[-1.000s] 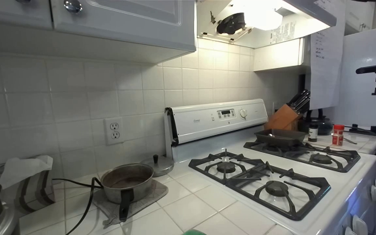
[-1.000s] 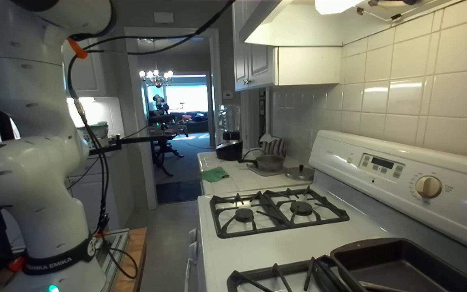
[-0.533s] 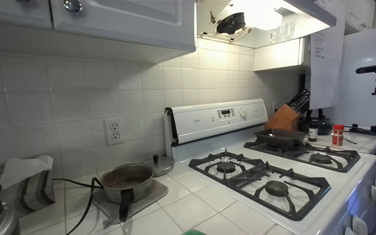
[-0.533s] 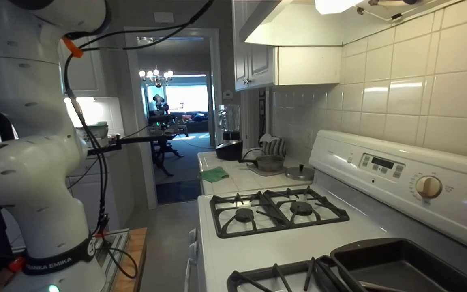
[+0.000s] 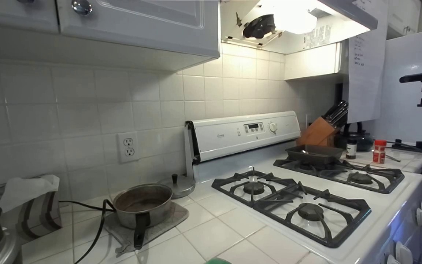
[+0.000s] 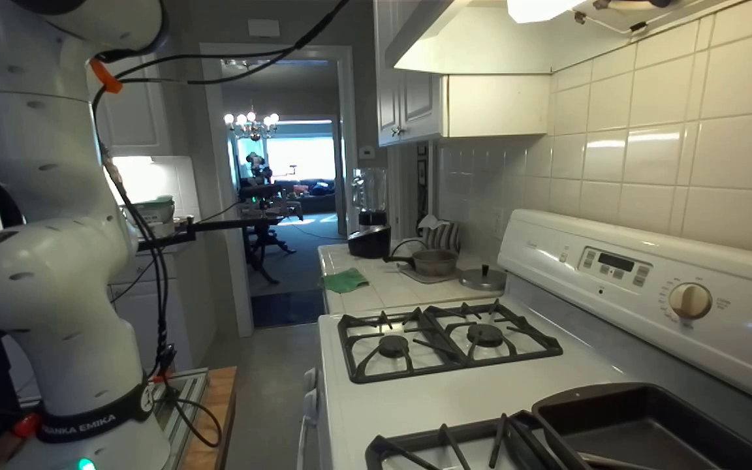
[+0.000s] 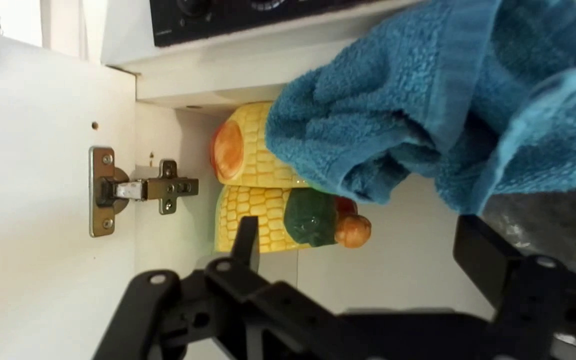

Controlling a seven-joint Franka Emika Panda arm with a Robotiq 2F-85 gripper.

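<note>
In the wrist view my gripper (image 7: 358, 230) stands open, its two black fingers (image 7: 485, 260) wide apart and nothing between them. A crumpled blue towel (image 7: 378, 115) lies just beyond the fingertips, its lower edge meeting the right-hand one in the picture; whether they touch I cannot tell. Behind it are yellow corn-patterned ceramic pieces (image 7: 253, 210), partly covered by the towel and with a green and orange vegetable shape on one. They sit inside a white cabinet, whose open door (image 7: 43, 200) carries a metal hinge (image 7: 138, 190). Neither exterior view shows the gripper.
A dark control panel (image 7: 248, 17) borders the cabinet's edge. In an exterior view the white arm (image 6: 49, 261) rises beside the stove (image 6: 415, 405). A pot (image 5: 143, 205), its lid (image 5: 178, 187), a baking pan (image 5: 313, 154) and a knife block (image 5: 317, 132) stand around. A green cloth (image 6: 345, 281) lies on the counter.
In an exterior view the arm's upper links have shifted a little to the left, and its cables with them. The stove and counter things have stayed in place.
</note>
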